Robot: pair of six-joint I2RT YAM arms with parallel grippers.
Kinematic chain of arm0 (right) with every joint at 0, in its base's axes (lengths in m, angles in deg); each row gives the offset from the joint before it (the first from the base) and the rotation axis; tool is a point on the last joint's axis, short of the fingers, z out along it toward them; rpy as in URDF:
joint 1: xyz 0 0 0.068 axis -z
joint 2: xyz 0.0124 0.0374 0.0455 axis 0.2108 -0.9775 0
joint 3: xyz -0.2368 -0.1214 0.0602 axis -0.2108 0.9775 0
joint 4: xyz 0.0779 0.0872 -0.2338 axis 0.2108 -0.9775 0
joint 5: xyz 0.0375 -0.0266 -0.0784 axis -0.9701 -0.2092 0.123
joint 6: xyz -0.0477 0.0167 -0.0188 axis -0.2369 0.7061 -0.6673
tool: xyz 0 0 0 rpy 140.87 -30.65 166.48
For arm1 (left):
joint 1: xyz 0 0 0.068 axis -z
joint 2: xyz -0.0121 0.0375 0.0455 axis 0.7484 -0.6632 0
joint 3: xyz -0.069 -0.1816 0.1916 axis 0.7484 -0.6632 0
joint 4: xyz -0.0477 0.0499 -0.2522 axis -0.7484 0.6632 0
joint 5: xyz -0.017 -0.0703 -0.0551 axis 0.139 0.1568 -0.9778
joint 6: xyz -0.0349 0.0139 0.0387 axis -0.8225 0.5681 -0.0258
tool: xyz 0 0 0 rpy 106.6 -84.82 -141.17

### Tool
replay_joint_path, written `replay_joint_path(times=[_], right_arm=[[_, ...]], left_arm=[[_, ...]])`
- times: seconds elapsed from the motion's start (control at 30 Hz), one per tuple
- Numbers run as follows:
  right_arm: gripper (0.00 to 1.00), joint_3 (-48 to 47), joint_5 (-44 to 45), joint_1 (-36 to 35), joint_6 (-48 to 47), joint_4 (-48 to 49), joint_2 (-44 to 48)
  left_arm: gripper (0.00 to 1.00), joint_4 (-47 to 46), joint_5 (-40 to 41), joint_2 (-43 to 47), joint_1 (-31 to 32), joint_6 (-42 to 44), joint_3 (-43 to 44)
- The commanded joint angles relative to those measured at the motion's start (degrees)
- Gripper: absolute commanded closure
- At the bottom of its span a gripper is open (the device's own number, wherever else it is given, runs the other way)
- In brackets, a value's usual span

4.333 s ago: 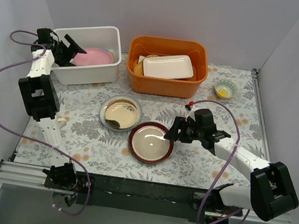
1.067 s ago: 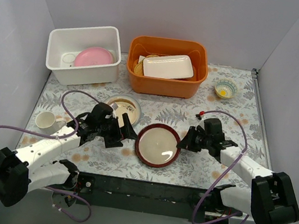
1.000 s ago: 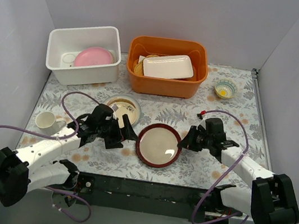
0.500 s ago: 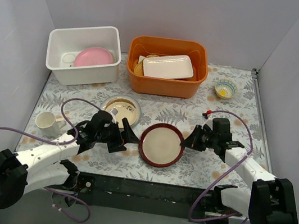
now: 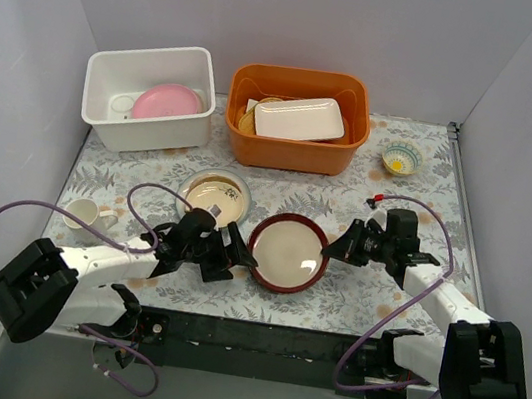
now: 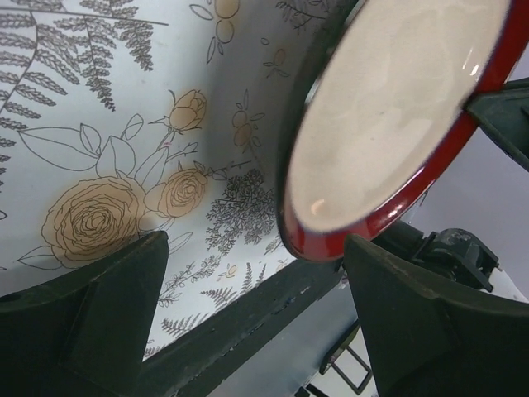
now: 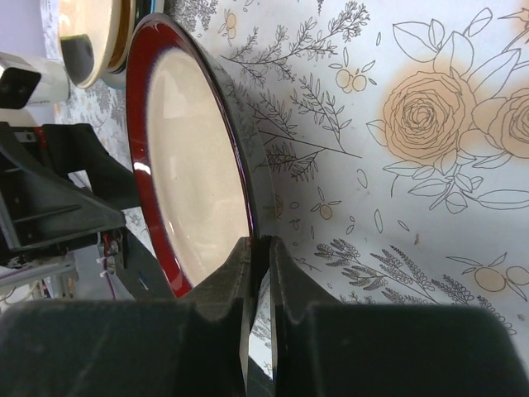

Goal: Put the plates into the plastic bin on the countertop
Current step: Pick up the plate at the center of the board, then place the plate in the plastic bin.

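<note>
A red-rimmed cream plate stands tilted off the countertop, and my right gripper is shut on its right rim. The right wrist view shows that plate with my right gripper pinching its edge. My left gripper is open at the plate's left edge. In the left wrist view the plate hangs just above the gap of my left gripper, touching neither finger. A pale blue-and-cream plate lies flat behind. A pink plate leans inside the white plastic bin.
An orange tub holding a white rectangular dish stands right of the bin. A small yellow-centred bowl sits at the back right. A white cup stands near the left edge. The countertop's front edge lies just below the plate.
My left arm came down from the bin to the front. Its gripper slid right up to the plate's left edge and narrowed a little. The right gripper raised the plate, tilting it.
</note>
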Motion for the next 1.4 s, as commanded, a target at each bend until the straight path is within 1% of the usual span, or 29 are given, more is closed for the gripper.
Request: replay_joint_path(times=[0.0,0.07,0.2,0.4,0.5,0.53,0.57,0.63,0.67,0.73,0.77,0.83,0.87,0.93,0.97,1.13,1.17,1.2,1.27,1.3,1.37], right_arm=[[0.99,0.0,-10.1,0.9,4.4,8.3,1.9],[0.99,0.6,-10.8,1.1,5.0,9.2,1.9],[0.99,1.4,-13.3,1.3,6.6,11.5,1.6],[0.99,2.6,-15.7,1.3,9.4,15.5,1.6],[0.99,2.6,-15.7,1.3,9.4,15.4,1.8],[0.99,2.6,-15.7,1.4,9.4,15.4,1.8],[0.99,2.5,-15.7,1.3,9.4,15.4,1.8],[0.99,2.5,-15.9,1.3,9.4,15.4,1.8],[0.99,2.5,-15.9,1.3,9.4,15.5,1.6],[0.99,2.5,-16.3,1.4,9.4,15.8,1.4],[0.99,2.6,-16.4,1.4,9.3,15.8,1.3],[0.99,2.7,-16.7,1.3,9.4,16.0,1.2],[0.99,2.8,-16.8,1.4,9.3,16.0,1.1],[0.99,2.8,-16.9,1.4,9.3,16.1,1.1],[0.99,2.9,-17.0,1.4,9.2,16.1,0.8],[0.98,3.5,-17.7,1.3,9.1,17.9,1.2],[0.92,3.6,-17.8,1.4,9.1,18.0,1.2],[0.76,3.6,-17.7,1.4,8.9,18.0,1.3],[0.64,3.4,-17.9,1.3,8.1,17.4,0.8],[0.54,3.3,-17.8,1.4,7.6,16.9,0.6],[0.43,3.3,-17.7,1.4,7.1,16.3,0.0]], left_arm=[[0.16,-5.7,4.2,-0.1,1.7,-3.2,-1.9],[0.17,-7.4,5.2,0.5,1.9,-4.2,-2.7],[0.23,-11.0,5.7,0.9,2.0,-5.5,-3.5],[0.28,-13.7,5.1,-2.2,2.5,-5.4,-2.4],[0.34,-14.4,5.0,-3.5,2.8,-5.4,-1.8],[0.44,-14.6,4.8,-3.8,2.9,-5.4,-1.7],[0.49,-14.6,4.7,-4.1,2.9,-5.3,-1.4],[0.53,-14.8,4.3,-4.7,3.1,-5.1,-1.2],[0.61,-14.8,4.2,-4.8,3.2,-5.1,-1.1],[0.7,-15.1,4.3,-4.8,3.3,-5.1,-1.1],[0.78,-15.0,4.3,-4.7,3.3,-5.0,-1.0],[0.83,-15.1,4.2,-4.6,3.4,-4.8,-0.9],[0.9,-15.1,4.0,-4.5,3.4,-4.7,-0.7],[0.98,-15.2,4.0,-4.2,3.6,-4.6,-0.6],[1.0,-15.2,4.1,-3.9,3.5,-4.4,-0.6],[1.0,-14.6,4.5,-2.5,3.8,-4.4,-0.6],[1.0,-14.2,4.6,-2.1,3.8,-4.4,-0.6],[1.0,-14.0,4.7,-1.9,3.8,-4.4,-0.6],[1.0,-14.0,5.0,-1.1,3.8,-4.4,-0.8],[1.0,-13.9,5.0,-1.0,3.8,-4.3,-0.8],[1.0,-13.5,5.2,-0.8,3.8,-4.2,-0.6]])
